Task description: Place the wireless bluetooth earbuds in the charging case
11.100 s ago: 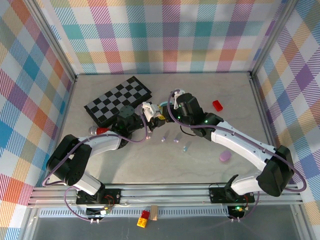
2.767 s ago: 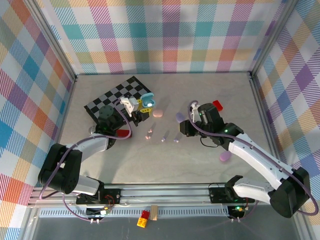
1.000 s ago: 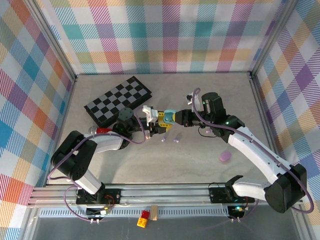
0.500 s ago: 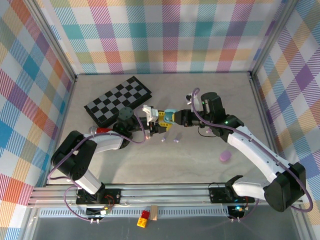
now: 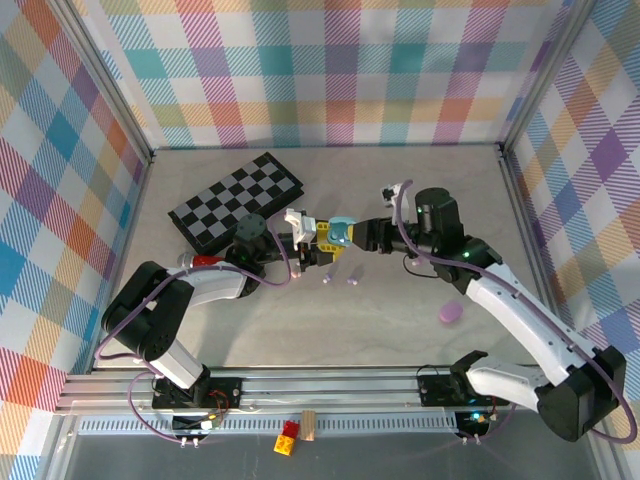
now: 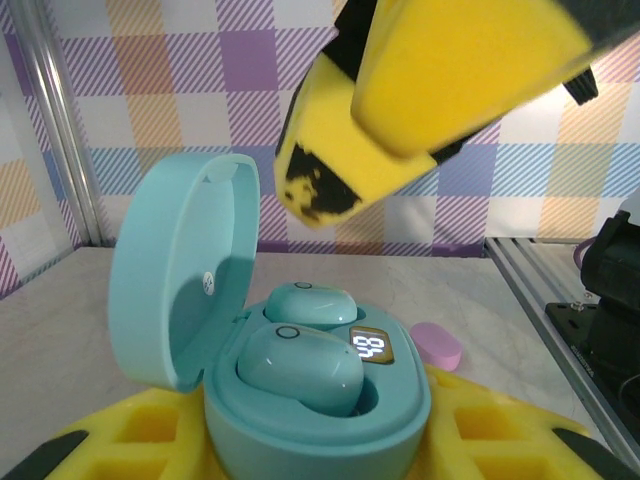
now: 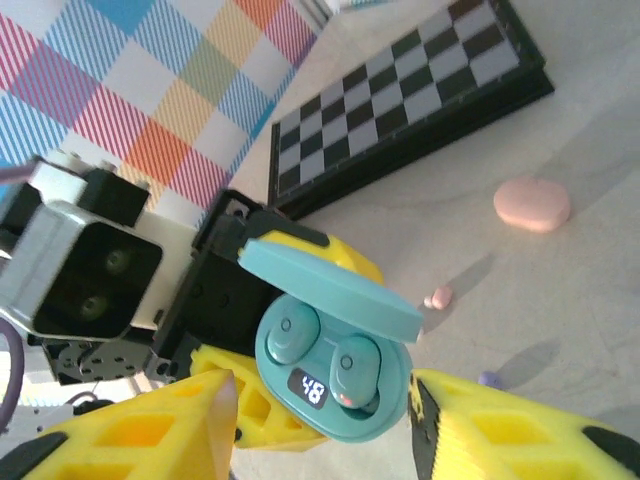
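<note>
Pale marbled tabletop (image 5: 400, 330), pastel plaid walls (image 5: 350, 70) — we see the teal charging case (image 7: 300, 395) lid-up, both earbuds (image 7: 352, 368) seated; left gripper (image 5: 325, 238) pinches it, right gripper (image 5: 358, 236) spread, holding nothing.

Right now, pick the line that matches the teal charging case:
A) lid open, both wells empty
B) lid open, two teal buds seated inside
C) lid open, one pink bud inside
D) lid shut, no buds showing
B: in the left wrist view the teal charging case has its lid swung up, and two teal earbuds sit in its wells.
</note>
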You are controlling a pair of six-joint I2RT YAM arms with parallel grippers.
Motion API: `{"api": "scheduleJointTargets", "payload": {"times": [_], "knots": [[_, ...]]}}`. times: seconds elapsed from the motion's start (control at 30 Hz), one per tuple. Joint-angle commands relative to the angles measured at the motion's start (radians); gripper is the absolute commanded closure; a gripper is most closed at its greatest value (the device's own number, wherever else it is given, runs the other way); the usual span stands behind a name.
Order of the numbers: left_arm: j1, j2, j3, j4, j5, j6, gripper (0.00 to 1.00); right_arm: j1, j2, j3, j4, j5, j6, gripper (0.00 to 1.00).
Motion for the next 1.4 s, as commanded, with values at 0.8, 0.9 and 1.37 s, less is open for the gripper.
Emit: {"api": "scheduleJointTargets", "payload": {"times": [0.8,0.9,1.37], "knots": [[-0.006,0.034,0.045,0.148,0.003,-0.060,0.63,-0.007,0.100,0.092,0.056,-0.224,-0.146,0.32],[-0.006,0.030,0.044,0.147,-0.003,-0.059,0.63,-0.007,0.079,0.080,0.055,-0.194,-0.144,0.32],[-0.006,0.012,0.055,0.153,-0.011,-0.054,0.63,-0.086,0.014,-0.157,0.342,-0.181,0.347,0.23]]}}
